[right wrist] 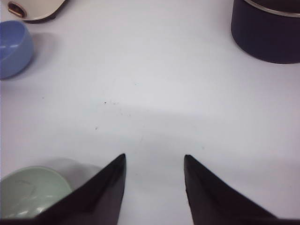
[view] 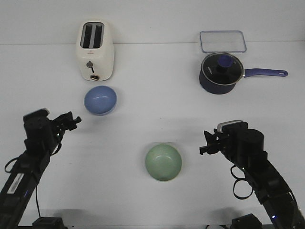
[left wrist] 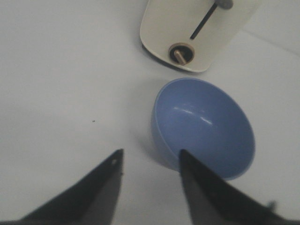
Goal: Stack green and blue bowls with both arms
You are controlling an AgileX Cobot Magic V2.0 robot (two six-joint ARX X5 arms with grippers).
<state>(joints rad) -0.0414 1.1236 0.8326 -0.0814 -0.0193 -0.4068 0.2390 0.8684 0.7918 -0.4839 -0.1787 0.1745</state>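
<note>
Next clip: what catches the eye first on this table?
Two bowls sit apart: the blue bowl just in front of the toaster at far left, the green bowl near the front centre. Both hands, left hand and right hand, are open and empty.

Two small round matte bowls, equal in size, both upright, open side up, empty, well apart on the white table.

Blue bowl [view: 100, 100]: periwinkle, plain, smooth inside with a faint sheen. Sits just ahead of the left gripper [view: 72, 120], slightly toward the robot's right of its tips; in the left wrist view [left wrist: 204, 128] close beyond one fingertip [left wrist: 183, 157], not touched.

Green bowl [view: 163, 162]: pale sage, plain, faint scuff marks inside. Lies near the right gripper [view: 206, 143], off to its left and somewhat nearer the robot; in the right wrist view [right wrist: 30, 192] beside the spread fingers, not between them.
</note>
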